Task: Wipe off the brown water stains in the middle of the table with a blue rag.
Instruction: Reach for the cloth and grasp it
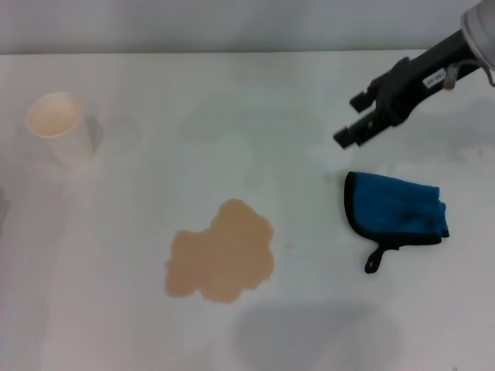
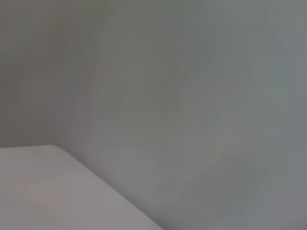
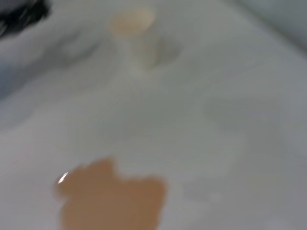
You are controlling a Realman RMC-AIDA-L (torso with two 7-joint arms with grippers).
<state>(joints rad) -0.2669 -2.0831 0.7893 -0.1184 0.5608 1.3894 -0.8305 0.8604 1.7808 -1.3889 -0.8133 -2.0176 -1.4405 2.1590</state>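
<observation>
Pincer [image 1: 352, 122] of right arm hovers open beyond blue rag [image 1: 396, 209]; left arm unseen.

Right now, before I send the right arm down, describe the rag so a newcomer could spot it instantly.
On the white table, look to the robot's right of the brown water stains, just below the right gripper. The blue rag lies flat there: the only blue thing, black-edged with a small black loop, unlike the white paper cup far left.

Stain [image 1: 222, 255] mid-table [image 1: 232, 116]. Rag [image 1: 396, 210] lies to its right, apart. Cup [image 1: 60, 126] stands far left, behind both.
</observation>
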